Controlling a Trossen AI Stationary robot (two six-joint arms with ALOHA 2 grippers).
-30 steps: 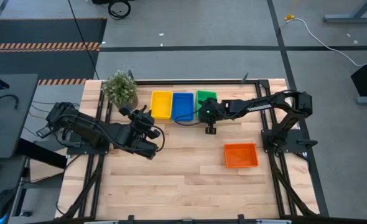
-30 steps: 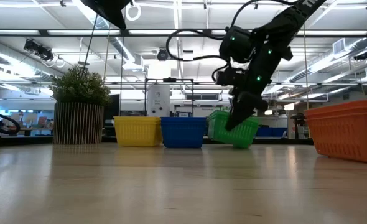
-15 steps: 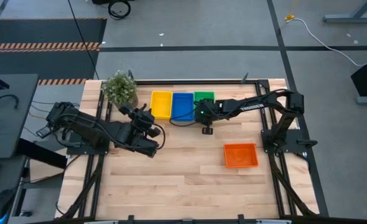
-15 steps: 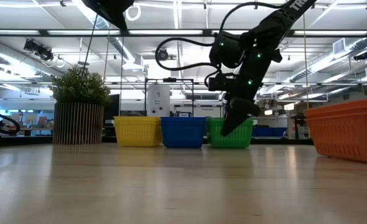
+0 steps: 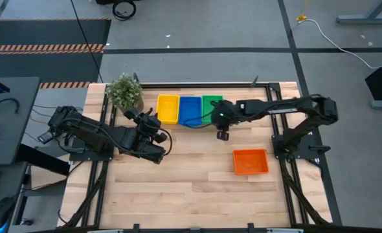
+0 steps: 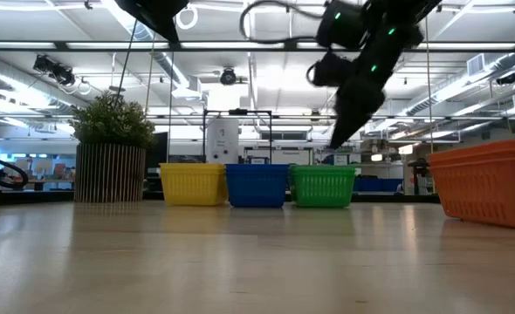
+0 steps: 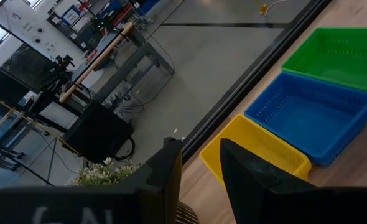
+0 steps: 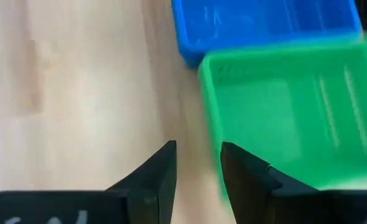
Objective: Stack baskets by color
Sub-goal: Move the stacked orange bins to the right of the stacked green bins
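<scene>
From where I stood, three baskets sat in a tight row along the far edge of the wooden counter [image 5: 178, 194], toward twelve o'clock: a yellow basket [image 5: 168, 108], a blue basket [image 5: 190, 110] touching it on one side, and a green basket [image 5: 211, 105] touching the blue one on the other. Each was a small, shallow rectangular tub of bright plastic with fine mesh-like sides and a plain rim, all level and upright, all the same size. In the low view they stood side by side, yellow [image 6: 191, 184], blue [image 6: 257, 184], green [image 6: 323, 185], with their rims at one height. A fourth, the orange basket [image 5: 250, 162], lay well apart from the row, out toward four o'clock on the counter, and loomed large at the edge of the low view [image 6: 489, 181].

The right tool [image 5: 222, 133] hung above the counter just beside the green basket's near corner, clear of it, its two dark fingers a narrow gap apart with nothing between them; its wrist camera looked down on the green [image 8: 289, 112] and blue [image 8: 264, 25] baskets. The left tool [image 5: 153, 122] waited at about nine o'clock of the row, near the potted plant [image 5: 124, 92], its fingers slightly apart and empty.
</scene>
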